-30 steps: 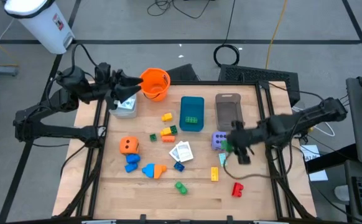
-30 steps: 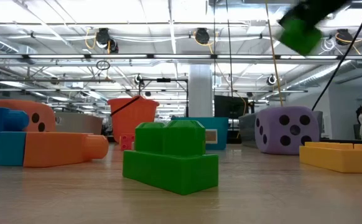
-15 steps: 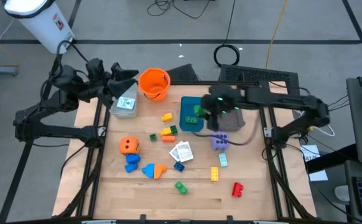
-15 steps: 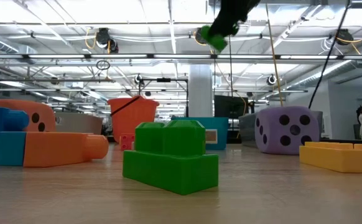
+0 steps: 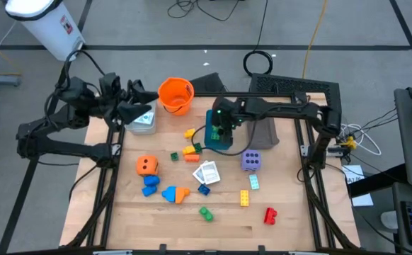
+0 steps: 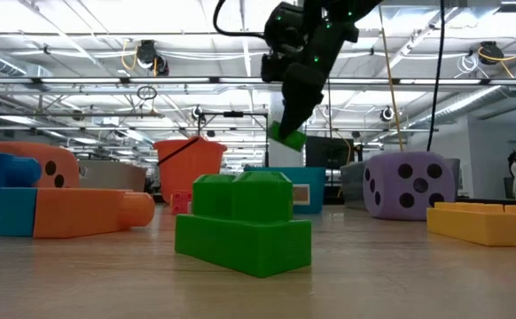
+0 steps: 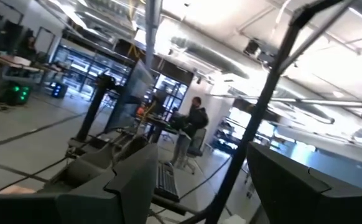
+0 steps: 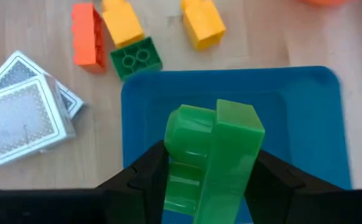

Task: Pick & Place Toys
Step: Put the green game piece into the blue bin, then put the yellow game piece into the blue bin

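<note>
While the right gripper (image 5: 224, 126) hangs over the teal tray (image 5: 219, 142):
High view: green brick (image 5: 224, 127) above the tray; left gripper (image 5: 136, 106) waits beside the orange bucket (image 5: 175, 95), jaws apart.
Low view: brick well above the tray; it may bounce out.
Right wrist view: jaws clamped on the brick (image 8: 211, 158), which is tilted and could snag.

Surface (image 5: 192, 216): pale wood, visible grain, matt finish. Green brick (image 8: 212, 155): smooth moulded plastic, slight gloss, held between matt black fingers (image 8: 143, 177). Teal tray (image 8: 305, 124): smooth plastic, soft sheen. Cards (image 8: 22, 115): printed paper or card, patterned backs, flat finish. Orange bucket (image 5: 175, 95): shiny plastic. Purple die (image 6: 405, 184) and orange die (image 5: 146, 166): smooth, dull-looking, material unclear. Nearest green brick (image 6: 243, 221) on the wood: glossy plastic, crisp edges.
</note>
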You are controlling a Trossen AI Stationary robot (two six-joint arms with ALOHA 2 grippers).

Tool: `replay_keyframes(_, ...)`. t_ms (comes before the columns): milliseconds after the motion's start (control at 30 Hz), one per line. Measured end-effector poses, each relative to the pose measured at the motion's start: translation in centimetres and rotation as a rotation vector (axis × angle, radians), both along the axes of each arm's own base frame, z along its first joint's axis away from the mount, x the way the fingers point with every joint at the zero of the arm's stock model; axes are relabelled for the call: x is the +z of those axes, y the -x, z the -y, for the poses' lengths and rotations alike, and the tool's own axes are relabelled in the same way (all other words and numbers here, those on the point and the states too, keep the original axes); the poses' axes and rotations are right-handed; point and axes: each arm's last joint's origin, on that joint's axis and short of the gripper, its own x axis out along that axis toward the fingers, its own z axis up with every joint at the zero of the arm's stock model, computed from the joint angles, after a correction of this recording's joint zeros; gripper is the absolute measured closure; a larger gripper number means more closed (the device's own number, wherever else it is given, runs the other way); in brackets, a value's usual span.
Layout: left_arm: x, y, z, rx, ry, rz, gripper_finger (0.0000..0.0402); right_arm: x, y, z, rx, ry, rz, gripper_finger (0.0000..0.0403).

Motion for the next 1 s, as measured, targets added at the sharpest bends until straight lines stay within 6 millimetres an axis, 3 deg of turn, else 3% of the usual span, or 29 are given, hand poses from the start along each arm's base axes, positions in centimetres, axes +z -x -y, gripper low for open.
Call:
replay_keyframes(400, -0.4, -0.2, 0.5, -0.007, -0.069, -0.033, 0.0151, -4.0, -1.8, -1.6, 0.055, -0.023, -0.108, 0.0243)
replay_keyframes(633, -0.6, -0.3, 0.5, -0.007, -0.064, -0.055, 0.0151, -4.4, -2.2, -1.4, 0.049, -0.02, -0.097, 0.0229)
replay_keyframes(833, -0.6, -0.3, 0.5, -0.008, -0.063, -0.056, 0.0151, -3.6, -2.1, -1.4, 0.055, -0.008, -0.063, 0.0194)
replay_keyframes(1000, -0.6, -0.3, 0.5, -0.007, -0.062, -0.057, 0.0151, -0.8, -1.2, -1.6, 0.056, 0.013, 0.012, 0.0172)
